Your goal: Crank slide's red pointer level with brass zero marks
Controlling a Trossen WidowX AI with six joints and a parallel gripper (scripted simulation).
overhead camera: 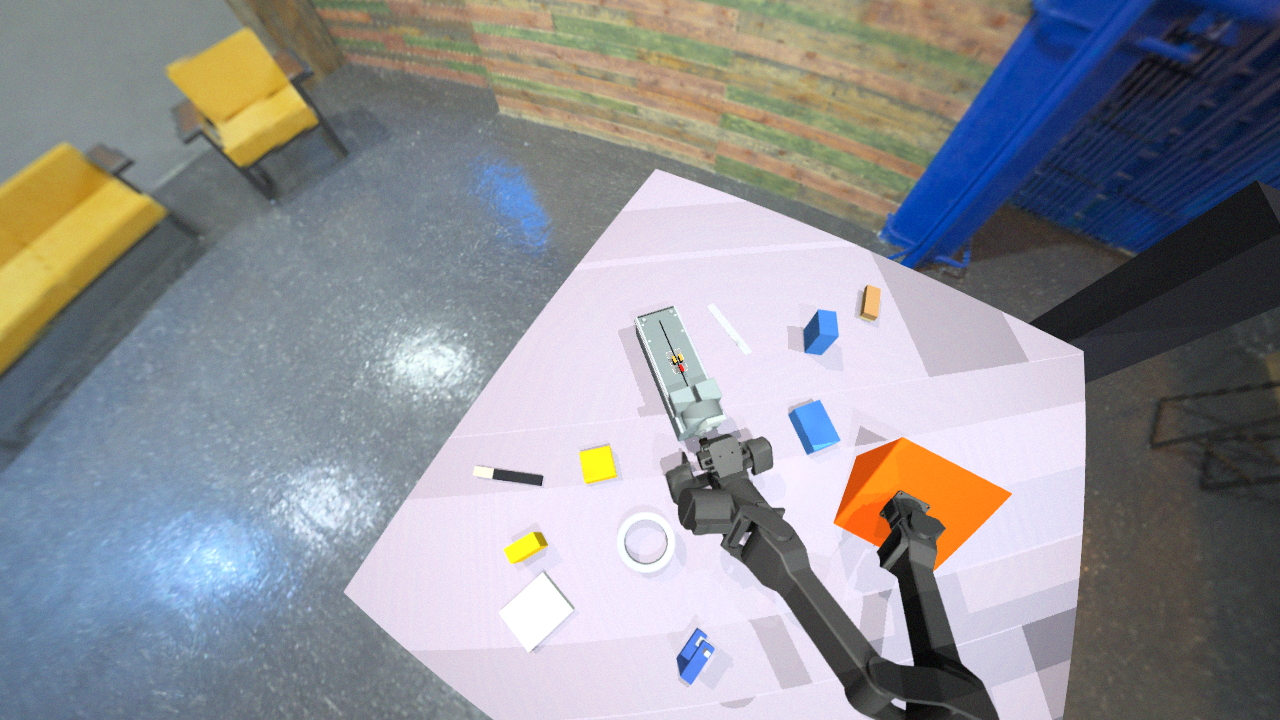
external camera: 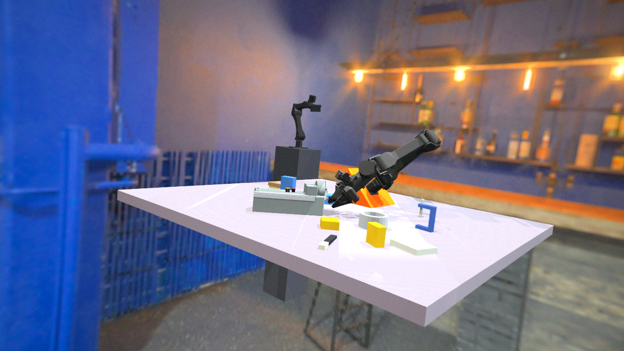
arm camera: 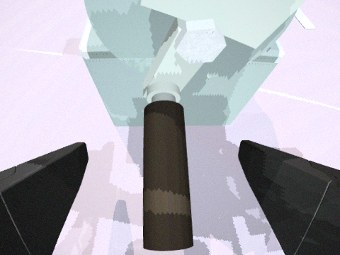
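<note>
The grey-green machine (overhead camera: 657, 340) (external camera: 283, 204) stands on the table. Its red pointer (overhead camera: 680, 368) (external camera: 293, 190) sits a little to the crank side of the brass marks (overhead camera: 677, 359) (external camera: 287, 189); the wrist view does not show them. The crank's dark brown handle (arm camera: 164, 159) points toward the wrist camera, below a pale hexagonal nut (arm camera: 200, 42). My gripper (arm camera: 164, 149) (external camera: 330, 201) is open, with one finger on either side of the handle and a visible gap on both sides. The arm hides the handle in the top view.
A yellow block (overhead camera: 597, 463) (external camera: 329, 223) and a white ring (overhead camera: 624, 541) stand left of the gripper in the top view. Blue blocks (overhead camera: 813, 426) (overhead camera: 820, 332) stand right of the machine. An orange wedge (overhead camera: 966, 501) is right of the gripper. A blue clamp (external camera: 432, 218) stands farther off.
</note>
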